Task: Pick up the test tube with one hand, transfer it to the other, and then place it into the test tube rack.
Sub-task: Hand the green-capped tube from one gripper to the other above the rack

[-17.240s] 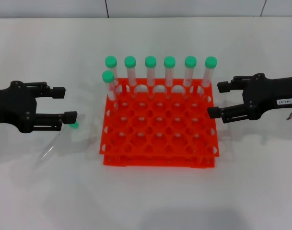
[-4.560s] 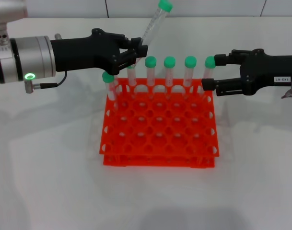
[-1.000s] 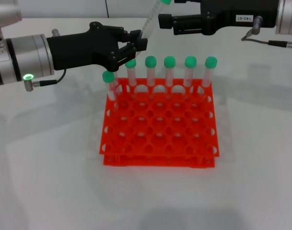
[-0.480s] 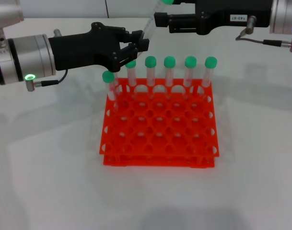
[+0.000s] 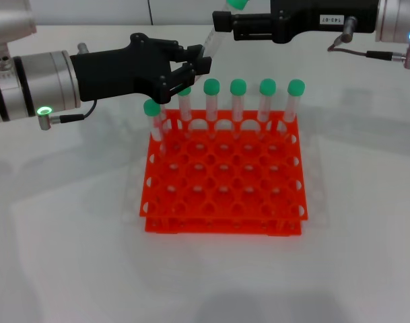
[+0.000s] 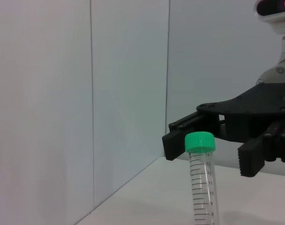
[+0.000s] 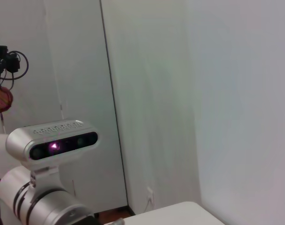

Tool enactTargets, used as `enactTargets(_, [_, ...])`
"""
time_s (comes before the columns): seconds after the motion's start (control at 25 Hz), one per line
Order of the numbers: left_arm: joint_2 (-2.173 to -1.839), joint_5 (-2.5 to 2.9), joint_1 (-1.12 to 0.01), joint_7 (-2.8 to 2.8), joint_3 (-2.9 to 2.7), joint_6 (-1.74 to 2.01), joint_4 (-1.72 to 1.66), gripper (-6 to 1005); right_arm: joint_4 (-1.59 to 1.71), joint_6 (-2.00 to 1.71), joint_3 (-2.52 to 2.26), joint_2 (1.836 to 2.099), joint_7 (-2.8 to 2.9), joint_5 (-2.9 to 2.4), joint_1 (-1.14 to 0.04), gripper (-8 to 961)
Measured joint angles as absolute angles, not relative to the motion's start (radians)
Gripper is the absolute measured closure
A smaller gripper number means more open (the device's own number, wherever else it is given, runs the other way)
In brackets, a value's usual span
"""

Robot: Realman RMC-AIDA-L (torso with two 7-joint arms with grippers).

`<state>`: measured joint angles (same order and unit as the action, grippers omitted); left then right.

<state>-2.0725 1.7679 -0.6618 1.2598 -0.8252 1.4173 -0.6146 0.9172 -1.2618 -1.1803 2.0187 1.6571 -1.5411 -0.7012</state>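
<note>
My left gripper, black and unlabelled, is shut on the test tube and holds it tilted above the back left of the orange-red rack. The tube's green cap points up and to the right. My right gripper, black with a white label, is open at the top of the head view, its fingers level with the cap. In the left wrist view the tube stands upright, with the right gripper open just behind its cap. Whether the fingers touch the cap I cannot tell.
Six green-capped tubes stand in the rack's back row and one stands in the second row at the left. The rack sits on a white table. The right wrist view shows a wall and the left arm's wrist camera.
My right gripper has moved well up and to the left, up to the tube's cap. My left gripper has picked the tube up from the table and brought it over the rack.
</note>
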Motion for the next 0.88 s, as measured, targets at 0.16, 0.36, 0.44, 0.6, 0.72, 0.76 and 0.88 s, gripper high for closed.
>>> enactTargets(0.16, [-2.072,1.767,-0.661,1.260,-0.825,1.417,-0.616,830,0.917,-1.252,-1.180,2.019,1.657,-1.541,-0.703,221])
enactTargets(0.36, [-2.072,1.766,-0.660,1.259,-0.825,1.417,-0.616,830,0.917,-1.244,-1.180,2.019,1.658,-1.541,-0.703,235])
enactTargets(0.44, [-2.072,1.766,-0.661,1.259,-0.825,1.417,-0.616,830,0.917,-1.243,-1.180,2.019,1.659,-1.541,-0.703,241])
enactTargets(0.6, [-2.072,1.766,-0.661,1.259,-0.825,1.417,-0.617,830,0.917,-1.239,-1.180,2.019,1.660,-1.541,-0.702,316])
enactTargets(0.72, [-2.072,1.766,-0.661,1.260,-0.825,1.417,-0.617,831,0.917,-1.239,-1.180,2.019,1.661,-1.541,-0.700,419])
enactTargets(0.76, [-2.072,1.766,-0.661,1.260,-0.825,1.417,-0.617,831,0.917,-1.239,-1.180,2.019,1.662,-1.541,-0.700,454])
enactTargets(0.88, [-2.072,1.766,-0.661,1.259,-0.825,1.417,-0.617,831,0.917,-1.239,-1.180,2.019,1.663,-1.541,-0.700,663])
